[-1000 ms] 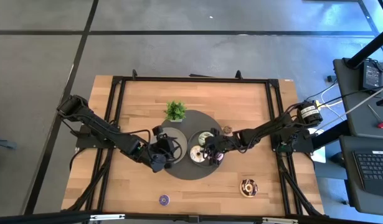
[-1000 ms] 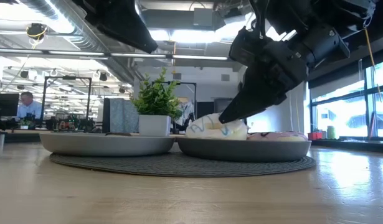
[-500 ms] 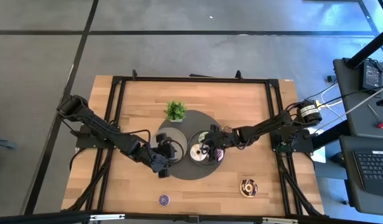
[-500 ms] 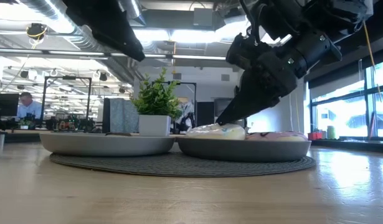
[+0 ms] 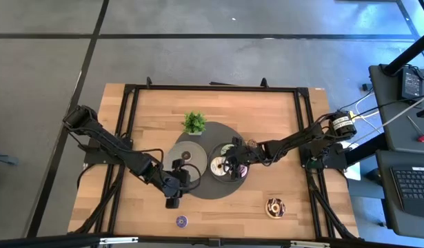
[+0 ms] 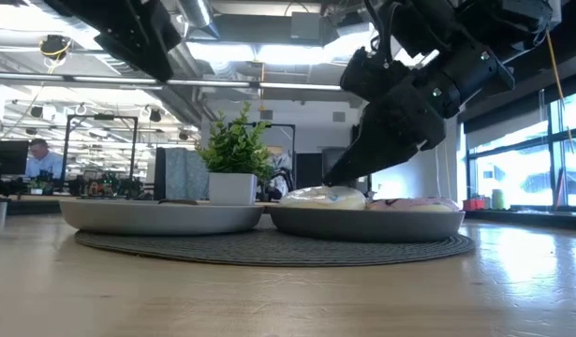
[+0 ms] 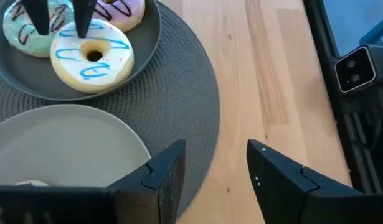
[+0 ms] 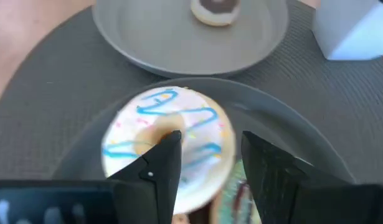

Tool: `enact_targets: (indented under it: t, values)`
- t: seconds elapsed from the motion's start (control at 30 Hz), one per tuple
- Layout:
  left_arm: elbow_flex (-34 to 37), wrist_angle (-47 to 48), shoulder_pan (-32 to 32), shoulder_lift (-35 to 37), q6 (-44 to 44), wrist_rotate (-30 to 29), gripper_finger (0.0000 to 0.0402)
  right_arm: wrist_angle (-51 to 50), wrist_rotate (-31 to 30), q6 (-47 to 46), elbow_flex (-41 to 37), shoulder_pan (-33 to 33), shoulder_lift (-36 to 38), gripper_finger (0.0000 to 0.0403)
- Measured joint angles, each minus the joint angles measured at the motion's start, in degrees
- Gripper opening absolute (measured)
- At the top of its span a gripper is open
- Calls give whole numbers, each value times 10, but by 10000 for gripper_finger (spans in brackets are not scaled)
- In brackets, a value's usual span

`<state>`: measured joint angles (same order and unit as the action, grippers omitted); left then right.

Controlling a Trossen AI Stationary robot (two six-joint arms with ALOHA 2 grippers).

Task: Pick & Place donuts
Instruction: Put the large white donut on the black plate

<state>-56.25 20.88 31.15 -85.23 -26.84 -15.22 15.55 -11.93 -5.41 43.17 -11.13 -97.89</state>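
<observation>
I work from the wooden table [image 5: 267, 110] down. On it lies a round woven mat [image 5: 208, 189] carrying two grey plates. The right-hand plate [image 7: 151, 37] holds three donuts touching one another: the cream donut with blue icing lines [image 8: 169, 146], a green one [image 7: 20, 31] and a pink one [image 7: 126, 9]. The left-hand plate [image 8: 147, 46] holds one tiny brown donut [image 8: 215, 9]. A chocolate sprinkled donut [image 5: 275, 207] and a tiny purple donut [image 5: 181, 221] lie well apart on bare wood near the front edge.

The right gripper [image 8: 207, 165] hangs just above the cream donut, fingers apart and empty, one finger over the hole. My worry: the three donuts are packed so tightly that a descending finger could wedge against the green or pink one and drag or flip it off the plate. A shallow bite on the smooth icing could also let the ring slip.

The left gripper [image 7: 216, 168] hovers over the mat's front edge, fingers spread, holding nothing. Both arms crowd the same mat, so a careless swing risks arm contact or knocking the potted plant [image 5: 194, 122].
</observation>
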Motion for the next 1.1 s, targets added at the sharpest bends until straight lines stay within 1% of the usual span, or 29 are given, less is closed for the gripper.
enact_targets:
  t: [0.2, 0.4, 0.73, 0.9, 1.1]
  values:
    - [0, 0, 1, 0, -9, -1, 164, -2, 0, 17, 13, -15, 0, 168]
    - [0, 0, 1, 0, -11, -1, 160, -55, -1, -14, 13, -15, 0, 168]
    - [0, 0, 1, 0, -11, -1, 158, -71, -1, -18, 13, -15, 0, 168]
    - [0, 0, 1, 0, -32, -1, 157, -77, -18, -13, 13, -15, 0, 168]
    - [0, -1, 1, 0, -44, -1, 155, -77, -20, -4, 13, -15, -2, 168]
